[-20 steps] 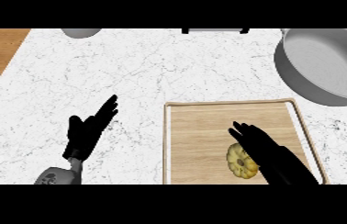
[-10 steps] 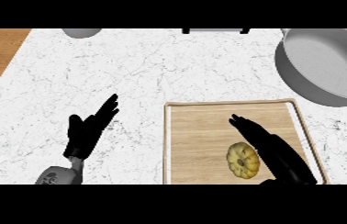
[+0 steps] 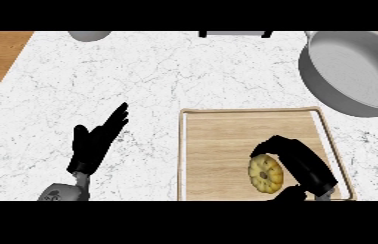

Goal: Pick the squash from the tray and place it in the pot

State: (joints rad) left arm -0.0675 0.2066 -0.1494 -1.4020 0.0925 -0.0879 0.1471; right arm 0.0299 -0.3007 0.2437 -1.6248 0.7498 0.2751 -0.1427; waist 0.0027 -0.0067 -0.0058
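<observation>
Near the tray's lower right corner, black fingers (image 3: 275, 144) of the right hand (image 3: 303, 163) curl over the top of the squash (image 3: 266, 173), with the thumb showing dark just below it, so the hand is cupped round the fruit. The squash is a flattened, ribbed yellow disc with a darker centre; it is almost fully in view. It lies on the tray (image 3: 221, 138), a pale wooden rectangle with visible grain and a thin raised rim, whose lower edge is cut off by the view.

At the counter's lower left, the left hand (image 3: 94, 143) rests open with straight fingers pointing up and right, its grey forearm cut off below.

Beyond the tray's upper right corner sits the pot (image 3: 347, 73), round, smooth and grey, partly out of view. White marbled stone with fine grey veins forms the counter (image 3: 170, 73).
</observation>
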